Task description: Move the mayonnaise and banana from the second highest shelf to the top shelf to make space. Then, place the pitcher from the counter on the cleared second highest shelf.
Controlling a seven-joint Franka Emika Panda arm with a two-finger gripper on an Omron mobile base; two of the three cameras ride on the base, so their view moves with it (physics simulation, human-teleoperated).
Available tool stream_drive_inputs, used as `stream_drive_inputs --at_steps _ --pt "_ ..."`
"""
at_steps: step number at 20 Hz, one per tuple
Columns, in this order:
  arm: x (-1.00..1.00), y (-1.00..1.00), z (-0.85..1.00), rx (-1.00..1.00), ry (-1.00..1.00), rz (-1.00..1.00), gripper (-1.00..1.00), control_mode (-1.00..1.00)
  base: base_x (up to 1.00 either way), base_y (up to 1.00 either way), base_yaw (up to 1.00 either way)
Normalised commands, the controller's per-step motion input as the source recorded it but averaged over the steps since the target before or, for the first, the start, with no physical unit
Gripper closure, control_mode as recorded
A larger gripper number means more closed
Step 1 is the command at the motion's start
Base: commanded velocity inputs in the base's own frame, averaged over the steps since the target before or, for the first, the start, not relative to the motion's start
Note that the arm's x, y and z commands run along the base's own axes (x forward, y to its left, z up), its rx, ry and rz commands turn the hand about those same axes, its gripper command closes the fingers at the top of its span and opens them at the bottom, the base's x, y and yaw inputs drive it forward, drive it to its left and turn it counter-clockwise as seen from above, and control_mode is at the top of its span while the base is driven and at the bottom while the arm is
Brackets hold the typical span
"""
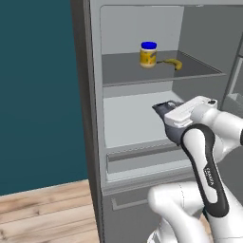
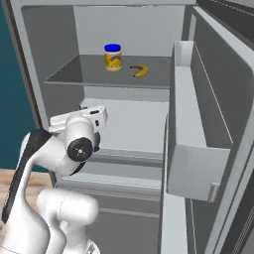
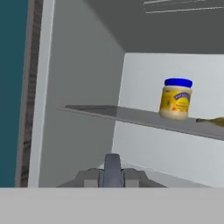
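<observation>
Pitcher (image 1: 167, 108) in the gripper (image 1: 172, 124), jaws pinched on it, held just over the pale second highest shelf (image 1: 128, 118). Mayonnaise (image 1: 148, 54) and banana (image 1: 172, 63) sit side by side on the dark top shelf (image 1: 128, 71). Step judged: final placement. Next: lower the pitcher upright, release, withdraw.

A rendered home kitchen is shown, as an open grey fridge (image 2: 134, 30) is faced. Food is kept inside: a mayonnaise jar (image 2: 113, 57) and a banana (image 2: 140, 71) are seen on the dark top shelf (image 2: 69, 74), with a pale shelf (image 1: 128, 121) below and a drawer front (image 1: 142, 159) under it. A door bin (image 2: 198, 149) is hung on the open door at the right. Wood plank flooring (image 1: 42, 213) and a teal wall (image 1: 38, 95) are seen at the left.
</observation>
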Motion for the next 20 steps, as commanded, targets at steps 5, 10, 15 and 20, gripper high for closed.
stream_drive_inputs --at_steps 5,10,15,20 --pt "0.52 0.03 -0.22 0.12 -0.08 0.00 1.00 -1.00 0.00 0.00 0.00" --pt "0.64 0.00 -0.05 0.11 -0.08 0.00 1.00 -1.00 0.00 0.00 0.00" --pt "0.70 0.00 -0.02 0.06 -0.05 0.01 1.00 -1.00 0.00 0.00 0.00" --pt "0.47 0.00 -0.28 0.00 -0.01 0.03 1.00 -1.00 0.00 0.00 0.00"
